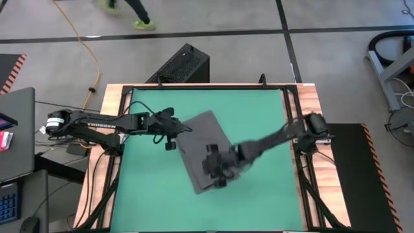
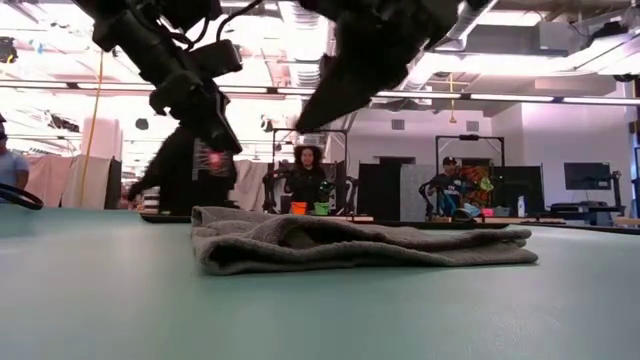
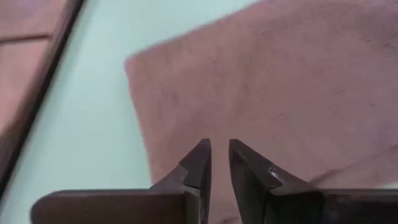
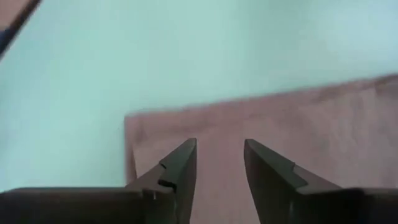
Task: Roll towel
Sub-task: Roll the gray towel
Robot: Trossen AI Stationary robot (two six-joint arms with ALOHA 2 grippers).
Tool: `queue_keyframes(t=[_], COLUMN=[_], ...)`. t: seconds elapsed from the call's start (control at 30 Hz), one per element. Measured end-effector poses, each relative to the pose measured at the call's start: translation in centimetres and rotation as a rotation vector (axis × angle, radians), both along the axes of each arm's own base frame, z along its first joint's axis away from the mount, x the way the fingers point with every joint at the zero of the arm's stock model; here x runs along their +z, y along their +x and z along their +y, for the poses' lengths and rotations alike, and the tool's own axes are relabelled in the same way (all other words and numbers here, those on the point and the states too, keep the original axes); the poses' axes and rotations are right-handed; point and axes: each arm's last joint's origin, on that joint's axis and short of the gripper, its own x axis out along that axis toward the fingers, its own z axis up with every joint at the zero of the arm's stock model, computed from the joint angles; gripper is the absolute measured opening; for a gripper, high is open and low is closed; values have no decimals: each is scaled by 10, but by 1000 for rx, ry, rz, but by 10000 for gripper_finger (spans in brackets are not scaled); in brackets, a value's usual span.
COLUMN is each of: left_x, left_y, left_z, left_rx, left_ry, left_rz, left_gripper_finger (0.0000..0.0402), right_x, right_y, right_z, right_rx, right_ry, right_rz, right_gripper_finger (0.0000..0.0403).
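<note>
Left hand [image 1: 169, 133] sits, from above, at the towel's [image 1: 206, 136] nine o'clock edge, while the right hand [image 1: 217, 167] hangs over the towel's five o'clock end; the cloth lies folded and slanted at the centre of the green table [image 1: 259, 110]. At table height the towel [image 2: 360, 245] lies flat in low layers, both arms above it. Each wrist camera shows its hand [image 3: 219, 155] [image 4: 219, 155] released, fingers parted with nothing between them, over the towel.
</note>
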Motion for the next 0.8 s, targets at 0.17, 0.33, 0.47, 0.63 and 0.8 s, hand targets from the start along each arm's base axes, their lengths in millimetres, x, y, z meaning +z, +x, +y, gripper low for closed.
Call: queue_keyframes(t=[0.17, 0.33, 0.47, 0.63, 0.8], left_x=[-2, -6, -8, -9, -9], left_y=[-1, -4, -6, -7, -7], left_z=[-7, -16, -26, -38, -48], left_rx=[3, 15, 15, -2, -27], left_ry=[-49, -106, -143, -176, -176], left_rz=[19, 52, 82, 90, 90], left_gripper_finger=[29, 27, 27, 27, 27], right_x=[-23, -52, -76, -81, -72], right_y=[8, 20, 32, 40, 39], right_z=[57, 88, 102, 108, 113], right_rx=[-104, -201, -238, -309, -323], right_ry=[-112, -210, -203, -267, -279], right_rz=[-139, -133, -84, -17, 36], right_gripper_finger=[156, 170, 194, 213, 213])
